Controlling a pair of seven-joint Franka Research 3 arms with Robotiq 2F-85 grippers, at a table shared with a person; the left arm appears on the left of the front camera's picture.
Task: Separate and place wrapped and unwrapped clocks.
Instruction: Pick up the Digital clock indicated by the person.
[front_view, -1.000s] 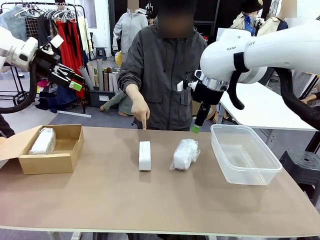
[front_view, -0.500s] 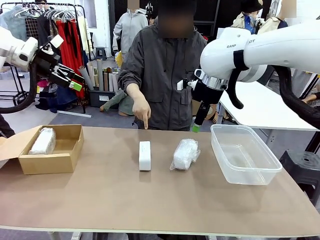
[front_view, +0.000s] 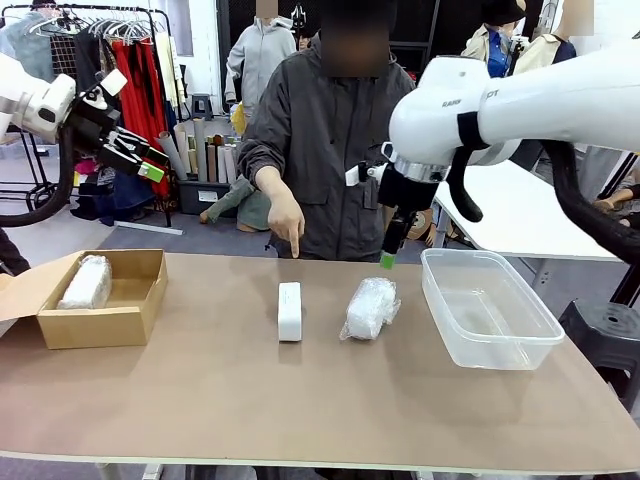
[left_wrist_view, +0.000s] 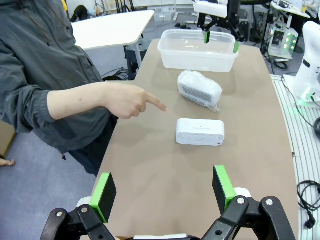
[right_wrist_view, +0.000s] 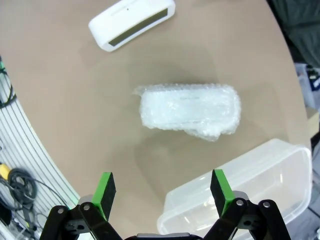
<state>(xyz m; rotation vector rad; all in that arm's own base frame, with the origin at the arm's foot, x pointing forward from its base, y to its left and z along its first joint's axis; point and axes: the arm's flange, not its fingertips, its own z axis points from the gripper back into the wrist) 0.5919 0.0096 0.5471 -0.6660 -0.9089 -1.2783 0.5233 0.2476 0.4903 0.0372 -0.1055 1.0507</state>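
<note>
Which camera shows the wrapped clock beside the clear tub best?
The right wrist view: it looks down on the wrapped clock, large and central. The front view shows it small, between the bare clock and the tub; the left wrist view shows it farther off.

White arms, black cables, black pincers with green pads; person's grey jacket

A brown table carries 1 open cardboard box near its left edge and 1 clear plastic tub near its right edge, both toward the far side. A person in a grey jacket stands behind the far edge. Farther back, a clothes rack stands at left, a white table at right.
</note>
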